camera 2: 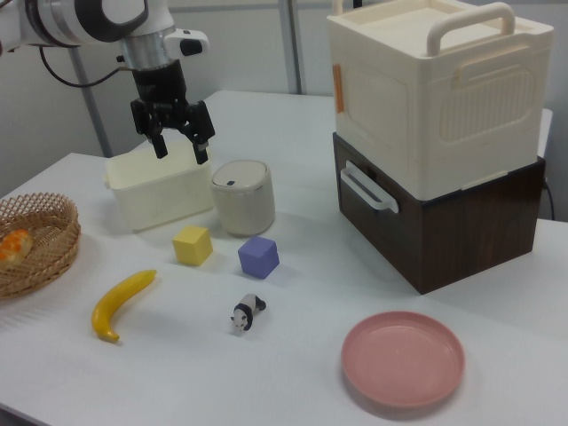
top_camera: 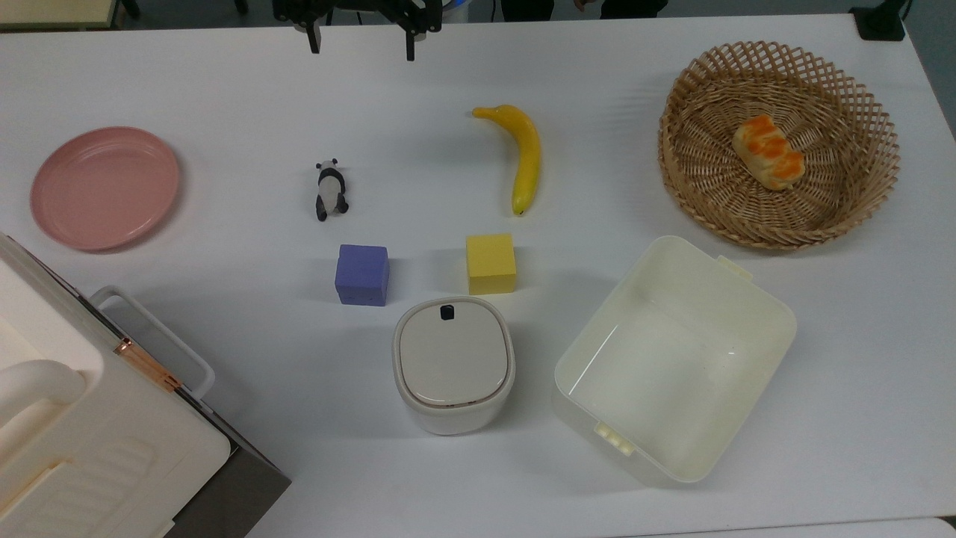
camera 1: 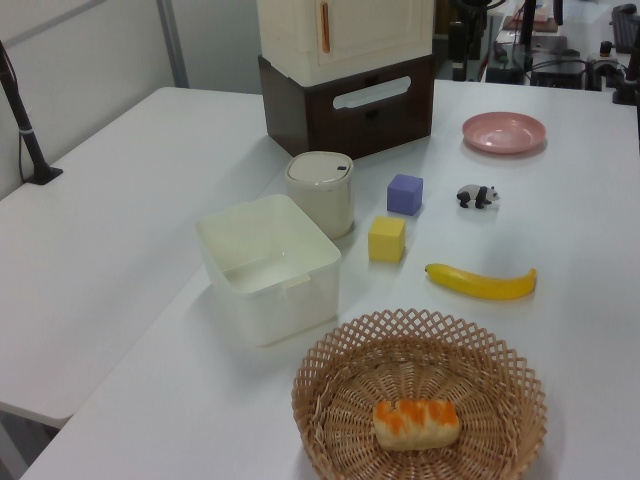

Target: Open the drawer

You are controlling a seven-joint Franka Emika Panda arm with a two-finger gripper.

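Gripper (camera 2: 177, 142) raised above the table, fingers spread apart, nothing between them, pointing down; in the top view at the upper edge (top_camera: 360, 41), well apart from everything. Drawer (camera 2: 417, 222) shut, flush in the dark brown lower block under the cream cabinet (camera 2: 435, 98); white loop handle (camera 2: 366, 188) on the front panel, facing the gripper's side of the table. In the top view at lower left, handle (top_camera: 153, 325) sticking out toward the blocks.

Step in hand, judged: approach not yet begun. To do well — travel over the panda and purple block high enough to clear them, drop to handle height, turn the fingers to straddle the loop bar across its thin section, close at mid-bar, then pull straight out along the drawer's axis, square to the front panel. Off-axis pull likely to jam or drag the whole cabinet.

Counts: one pink plate (top_camera: 104, 187), one toy panda (top_camera: 329, 190), one banana (top_camera: 523, 155), one purple block (top_camera: 362, 274), one yellow block (top_camera: 491, 263), one lidded round bin (top_camera: 453, 364), one cream tub (top_camera: 672, 359), one wicker basket (top_camera: 851, 112) with one bread piece (top_camera: 768, 152) inside.
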